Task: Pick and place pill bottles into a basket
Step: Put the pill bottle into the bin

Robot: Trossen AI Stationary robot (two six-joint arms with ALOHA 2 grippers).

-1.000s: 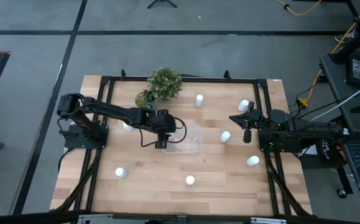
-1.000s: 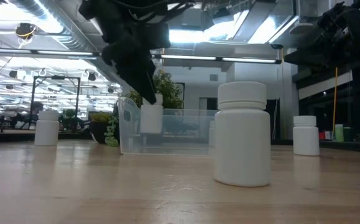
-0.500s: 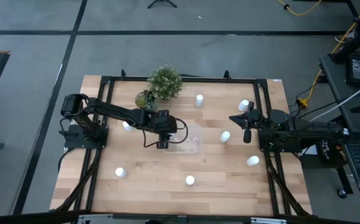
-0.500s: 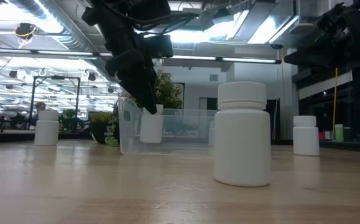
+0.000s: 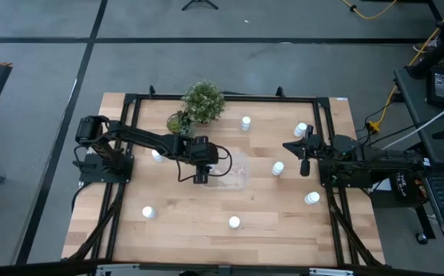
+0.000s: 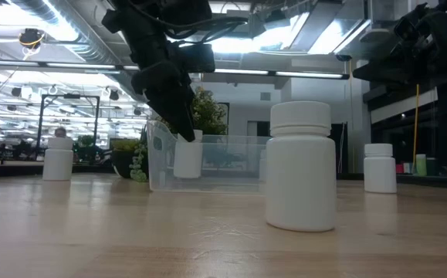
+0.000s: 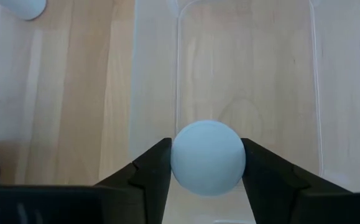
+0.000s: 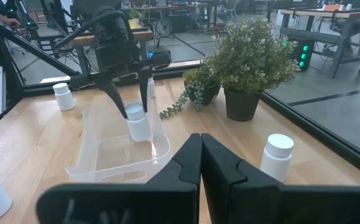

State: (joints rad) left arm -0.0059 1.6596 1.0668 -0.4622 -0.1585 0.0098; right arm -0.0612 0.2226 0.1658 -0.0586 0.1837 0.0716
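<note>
Placing step: left gripper [image 7: 207, 163], jaws flanking a pill bottle [image 7: 208, 155] inside the basket [image 7: 313, 81], frame centre; next, widen and lift. Right gripper [image 8: 201, 163] closed, empty.

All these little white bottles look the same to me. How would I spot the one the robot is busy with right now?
Find the bushy potted plant at the table's far edge, then the clear plastic basket just in front of it. At the basket's left end, the left gripper reaches down with a pill bottle between its jaws. It's the only bottle inside the basket; the rest stand loose on the wood.
</note>
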